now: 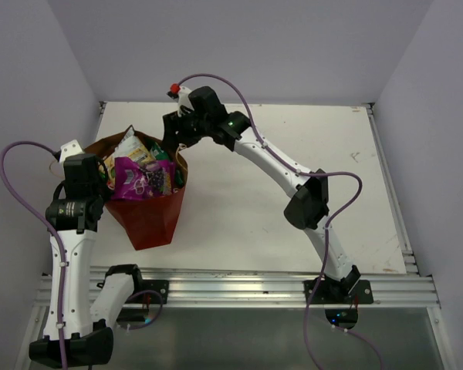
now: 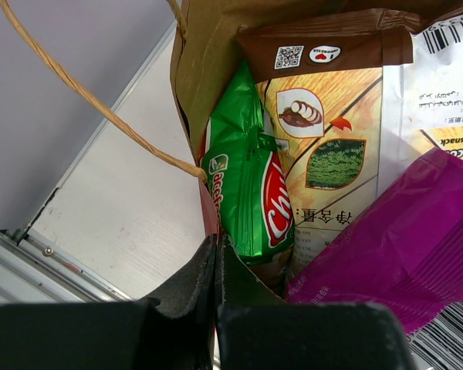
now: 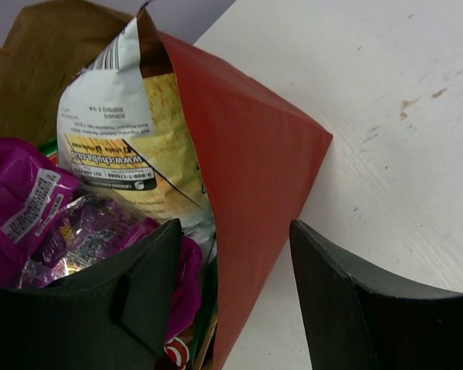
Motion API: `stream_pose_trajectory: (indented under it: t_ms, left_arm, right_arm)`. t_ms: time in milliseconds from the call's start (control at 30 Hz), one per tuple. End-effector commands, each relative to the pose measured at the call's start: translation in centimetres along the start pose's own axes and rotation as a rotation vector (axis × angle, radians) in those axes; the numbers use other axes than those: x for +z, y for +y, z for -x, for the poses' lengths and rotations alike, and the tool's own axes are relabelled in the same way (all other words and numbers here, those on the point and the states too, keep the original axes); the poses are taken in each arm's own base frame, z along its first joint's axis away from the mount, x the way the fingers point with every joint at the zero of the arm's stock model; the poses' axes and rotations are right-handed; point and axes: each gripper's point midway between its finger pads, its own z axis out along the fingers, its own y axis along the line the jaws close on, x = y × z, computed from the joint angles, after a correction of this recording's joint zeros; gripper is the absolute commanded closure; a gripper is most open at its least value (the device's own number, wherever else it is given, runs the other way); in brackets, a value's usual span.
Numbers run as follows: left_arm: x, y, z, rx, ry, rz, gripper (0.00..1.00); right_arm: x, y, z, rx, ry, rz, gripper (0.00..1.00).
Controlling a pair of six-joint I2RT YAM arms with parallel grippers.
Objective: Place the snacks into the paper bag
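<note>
**Ana:** Where is the paper bag [image 1: 150, 220] sitting?

**Ben:** It is standing on the left part of the table [image 1: 293, 177], between the two arms, with its mouth gaping upward.

**Ana:** What is lying inside?

**Ben:** The cream-and-brown chip bag [image 2: 347, 139] is poking up toward the far side. The small bright green bag [image 2: 247, 193] is leaning just inside the left wall. The purple packet [image 2: 417, 239] is lying across them on the near side.

**Ana:** What is the left gripper [image 2: 217, 254] doing?

**Ben:** It is pinching the bag's left rim, jaws pressed together with the paper edge caught between them. A tan cord handle [image 2: 100, 108] is arching just beside it.

**Ana:** And the right gripper [image 3: 235, 231]?

**Ben:** It is hovering at the far right rim with its jaws spread wide. One jaw is sitting inside, close to the purple packet, and the other is hanging outside over the table. The red wall is running between them, and nothing is being squeezed.
</note>
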Motion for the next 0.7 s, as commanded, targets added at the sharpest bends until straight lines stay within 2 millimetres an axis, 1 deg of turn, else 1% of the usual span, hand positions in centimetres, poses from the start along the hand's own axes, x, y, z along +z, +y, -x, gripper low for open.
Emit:
stream_pose_trajectory:
  t_ms: [0, 33, 133, 167, 200, 267, 300, 333, 367, 400, 433, 467, 500, 533, 567, 600, 667]
  left_arm:
    - [0.0, -0.8, 1.0, -0.002, -0.031, -0.038, 1.0]
    - [0.0, -0.8, 1.0, -0.002, -0.031, -0.038, 1.0]
    - [0.1, -0.9, 1.0, 0.0, -0.031, -0.038, 1.0]
    - [0.2, -0.9, 1.0, -0.002, -0.032, -0.039, 1.0]
    - [0.2, -0.9, 1.0, -0.001, -0.033, -0.041, 1.0]
    - [0.3, -1.2, 1.1, 0.001, -0.035, -0.049, 1.0]
    - [0.3, -1.4, 1.0, 0.003, -0.031, -0.062, 1.0]
    - [0.4, -1.6, 1.0, 0.007, -0.03, -0.074, 1.0]
    - [0.5, -2.1, 1.2, 0.007, -0.04, -0.1, 1.0]
    - [0.3, -3.3, 1.0, 0.014, -0.032, -0.172, 1.0]
    - [0.3, -4.3, 1.5, 0.019, -0.047, -0.222, 1.0]
    - [0.1, -5.1, 1.4, 0.018, -0.043, -0.27, 1.0]
    - [-0.4, -6.8, 1.2, 0.024, -0.026, -0.362, 1.0]
    - [-0.7, -7.5, 1.8, 0.021, -0.046, -0.403, 1.0]
    - [-1.2, -8.4, 2.0, 0.023, -0.047, -0.455, 1.0]
    - [-1.7, -9.2, 2.1, 0.028, -0.049, -0.504, 1.0]
    - [-2.8, -10.2, 2.8, 0.046, -0.08, -0.565, 1.0]
  right_arm:
    - [-1.6, 2.2, 0.6, -0.003, -0.001, 0.084, 0.38]
    - [-1.5, 2.3, 0.1, -0.003, 0.013, 0.089, 0.38]
    - [-1.1, 1.7, -1.8, 0.0, 0.065, 0.078, 0.39]
    - [-1.0, 1.6, -2.3, -0.001, 0.081, 0.073, 0.41]
    - [-0.9, 1.5, -2.6, -0.007, 0.09, 0.07, 0.56]
    - [-0.7, 1.5, -3.0, -0.008, 0.101, 0.071, 0.77]
    - [-0.7, 1.4, -3.1, -0.009, 0.103, 0.069, 0.92]
    - [-0.8, 1.7, -2.9, -0.014, 0.099, 0.068, 1.0]
    - [-1.1, 1.7, -2.3, -0.023, 0.085, 0.057, 1.0]
    - [-1.5, 1.8, -1.8, -0.035, 0.072, 0.051, 1.0]
    - [-1.9, 1.9, -1.3, -0.041, 0.063, 0.045, 1.0]
    - [-2.8, 2.1, -0.3, -0.056, 0.038, 0.028, 1.0]
    - [-3.4, 2.2, 0.2, -0.068, 0.026, 0.014, 1.0]
    - [-4.3, 2.3, 0.7, -0.075, 0.02, -0.001, 1.0]
    - [-5.0, 1.9, 1.3, -0.081, 0.004, -0.041, 1.0]
    - [-6.4, 2.3, 2.4, -0.099, -0.021, -0.052, 1.0]
    - [-7.8, 2.1, 2.5, -0.108, -0.017, -0.091, 1.0]
